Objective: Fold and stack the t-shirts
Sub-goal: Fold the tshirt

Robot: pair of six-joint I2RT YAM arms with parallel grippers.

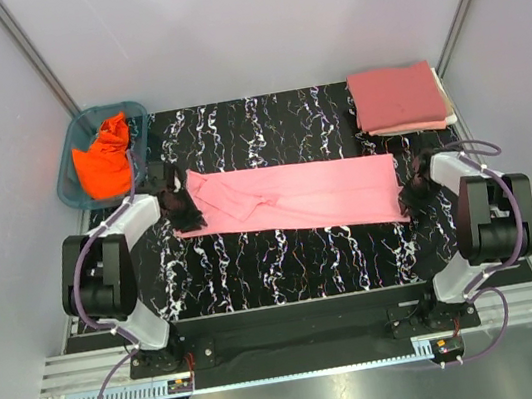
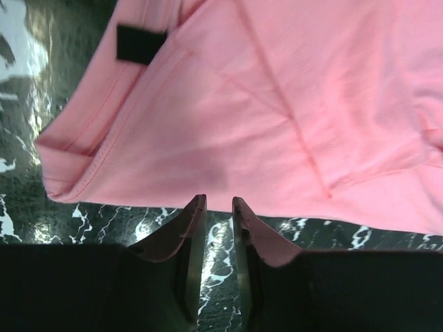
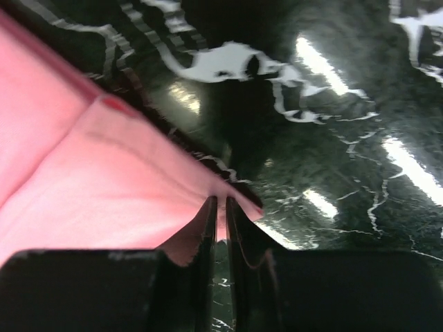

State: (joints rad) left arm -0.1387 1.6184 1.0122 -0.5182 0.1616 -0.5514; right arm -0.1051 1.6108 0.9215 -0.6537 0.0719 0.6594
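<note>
A light pink t-shirt (image 1: 296,195) lies folded into a long band across the middle of the black marbled table (image 1: 285,257). My left gripper (image 1: 186,204) is at its left, collar end. In the left wrist view its jaws (image 2: 218,200) stand slightly apart and empty, tips just short of the shirt's edge (image 2: 277,104). My right gripper (image 1: 409,195) is at the shirt's right near corner, and the right wrist view shows it (image 3: 221,200) shut on that pink corner (image 3: 104,180). A folded rose-red shirt (image 1: 396,95) tops a stack at the back right. An orange shirt (image 1: 105,159) lies crumpled in the basket.
The teal plastic basket (image 1: 68,175) stands at the back left, just beyond the left arm. Pale edges (image 1: 447,116) show under the rose-red shirt in the stack. Grey walls close in the table on three sides.
</note>
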